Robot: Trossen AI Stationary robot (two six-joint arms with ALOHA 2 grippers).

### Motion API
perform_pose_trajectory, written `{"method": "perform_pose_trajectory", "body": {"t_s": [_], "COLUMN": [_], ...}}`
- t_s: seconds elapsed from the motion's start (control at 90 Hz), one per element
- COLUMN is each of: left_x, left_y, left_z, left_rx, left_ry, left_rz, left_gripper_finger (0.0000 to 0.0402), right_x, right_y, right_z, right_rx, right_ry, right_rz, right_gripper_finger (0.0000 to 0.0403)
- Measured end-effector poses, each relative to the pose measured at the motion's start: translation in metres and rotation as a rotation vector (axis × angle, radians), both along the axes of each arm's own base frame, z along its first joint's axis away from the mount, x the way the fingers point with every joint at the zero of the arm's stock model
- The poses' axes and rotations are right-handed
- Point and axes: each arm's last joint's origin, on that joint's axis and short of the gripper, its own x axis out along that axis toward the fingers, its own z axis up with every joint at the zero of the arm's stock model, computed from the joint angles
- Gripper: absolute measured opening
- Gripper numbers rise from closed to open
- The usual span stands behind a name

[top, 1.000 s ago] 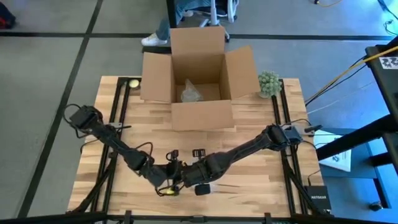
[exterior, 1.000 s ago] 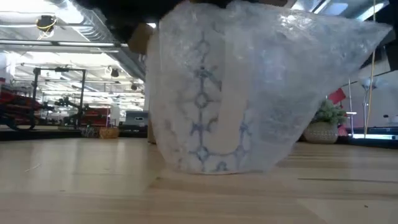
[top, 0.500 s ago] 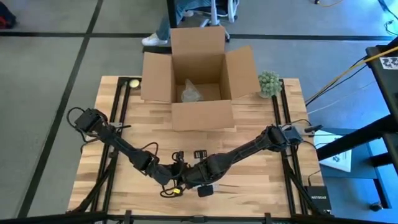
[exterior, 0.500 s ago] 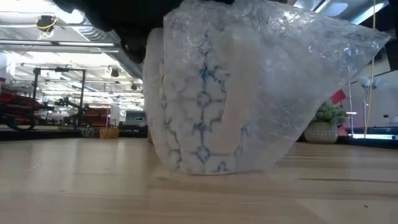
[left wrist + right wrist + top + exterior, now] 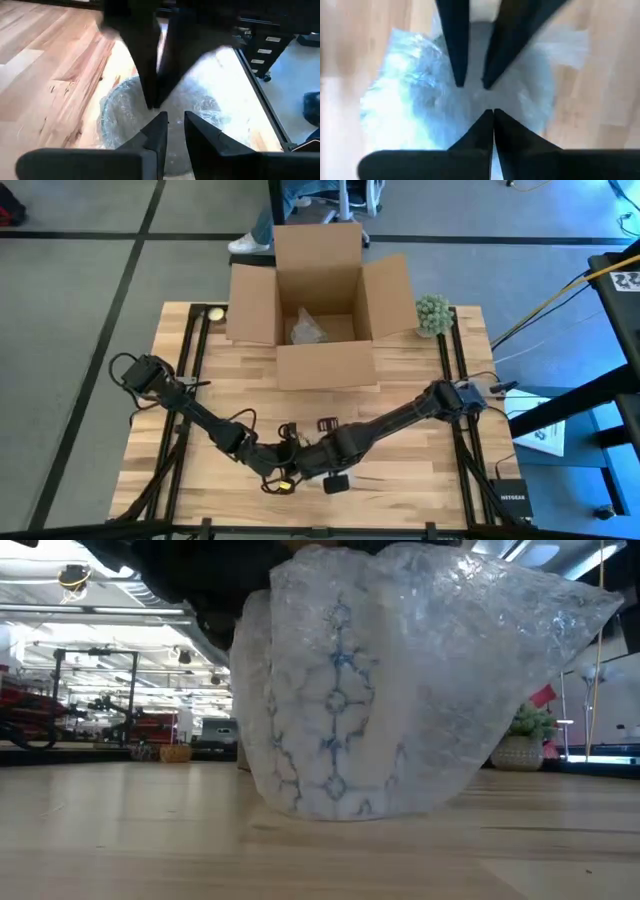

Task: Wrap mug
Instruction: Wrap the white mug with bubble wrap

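Pinching the bubble wrap (image 5: 480, 630) over the mug (image 5: 330, 730), right gripper clamps shut; left gripper (image 5: 175, 117) is slightly open

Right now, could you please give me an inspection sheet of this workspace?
Surface: wooden table, bare boards at its near right.
Job's things: mug with blue pattern stands upright on the table's near edge, bubble wrap draped round it.
Clutter: open cardboard box at the far edge with a wrapped item inside; small plant to its right; small yellow-green ball at the far left corner.
Grippers: left gripper and right gripper meet over the wrapped mug; right fingers pinched together on the wrap.
Cables: yellow cable on the floor, right.
Surroundings: person's legs behind the box.
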Motion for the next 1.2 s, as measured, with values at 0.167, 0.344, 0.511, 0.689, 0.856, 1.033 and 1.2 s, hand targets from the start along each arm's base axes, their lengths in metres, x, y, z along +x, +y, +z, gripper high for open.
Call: {"method": "perform_pose_trajectory", "body": {"t_s": [0.167, 0.344, 0.511, 0.689, 0.856, 1.033, 1.2], "left_x": [0.000, 0.000, 0.000, 0.000, 0.000, -0.001, -0.014], "left_y": [0.000, 0.000, 0.000, 0.000, 0.000, -0.001, -0.008], "left_z": [0.000, 0.000, -0.001, 0.000, 0.000, 0.003, 0.023], "left_rx": [0.001, 0.003, 0.005, 0.003, 0.001, -0.016, -0.045], "left_ry": [0.000, 0.000, 0.000, -0.001, -0.004, -0.015, -0.050], "left_rz": [0.001, 0.002, 0.004, 0.004, 0.004, 0.005, -0.042], "left_gripper_finger": [0.0049, 0.0049, 0.0049, 0.0049, 0.0049, 0.0049, 0.0049], "right_x": [-0.007, -0.011, -0.014, -0.017, -0.015, -0.013, -0.009], "right_y": [-0.004, -0.001, 0.029, 0.044, 0.030, 0.020, 0.010], "right_z": [0.033, 0.045, 0.036, 0.017, -0.016, -0.041, -0.047], "right_rx": [0.019, 0.064, 0.131, 0.070, -0.014, 0.013, 0.014], "right_ry": [-0.119, -0.170, -0.183, -0.228, -0.169, -0.134, -0.131], "right_rz": [0.000, 0.014, 0.093, 0.075, 0.001, 0.001, -0.014], "right_gripper_finger": [0.0001, 0.0001, 0.0001, 0.0001, 0.0001, 0.0001, 0.0001]}}
